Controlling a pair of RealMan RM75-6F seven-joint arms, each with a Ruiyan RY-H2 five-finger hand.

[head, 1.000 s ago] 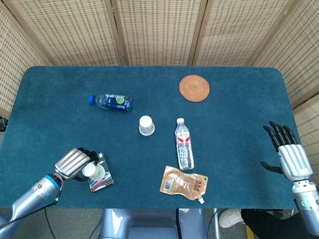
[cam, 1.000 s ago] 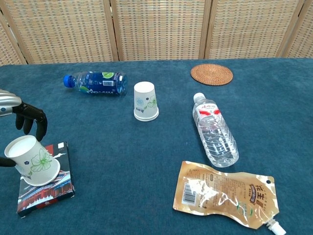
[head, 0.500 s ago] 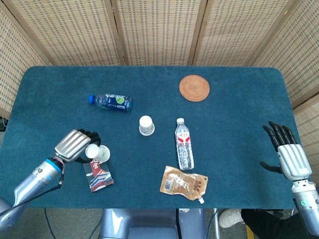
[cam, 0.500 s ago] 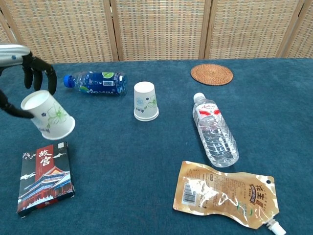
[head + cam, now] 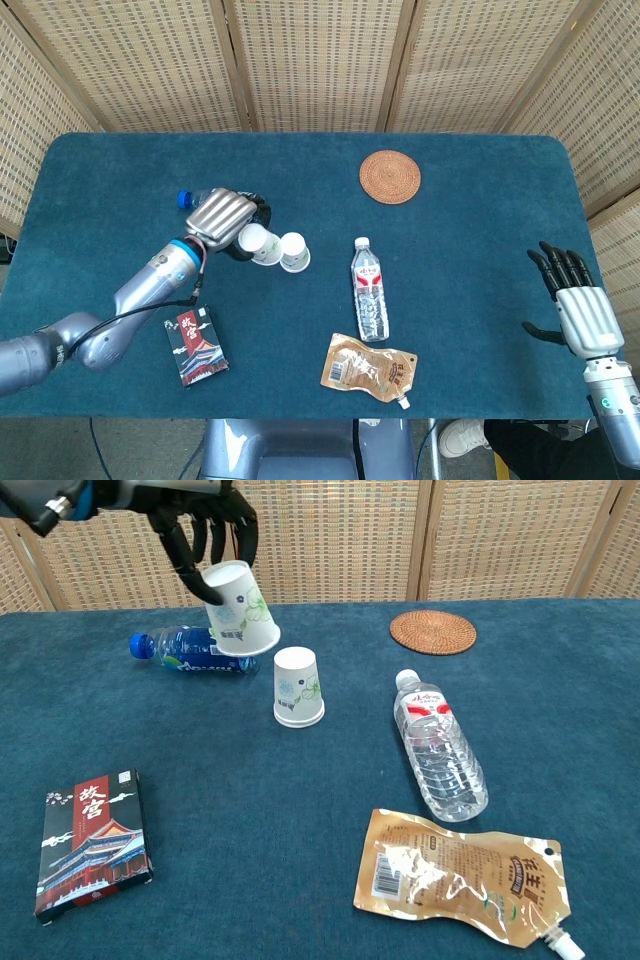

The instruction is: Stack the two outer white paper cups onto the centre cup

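An upside-down white paper cup (image 5: 293, 252) (image 5: 298, 687) with a small print stands at the middle of the blue table. My left hand (image 5: 222, 219) (image 5: 198, 520) holds a second white cup (image 5: 257, 243) (image 5: 238, 608) with a green flower print, tilted, in the air just up and to the left of the standing cup. The two cups are apart in the chest view. My right hand (image 5: 577, 305) hovers at the table's right edge with its fingers spread and nothing in it. No third cup is in view.
A blue bottle (image 5: 195, 648) lies behind the held cup. A clear water bottle (image 5: 369, 289) lies right of the centre cup, a brown pouch (image 5: 368, 366) in front of it. A card box (image 5: 196, 346) lies front left, a rattan coaster (image 5: 390, 177) at the back.
My left hand has lifted the flower-print cup off the card box and carried it up and to the right, to beside the centre cup. The right hand has stayed put.
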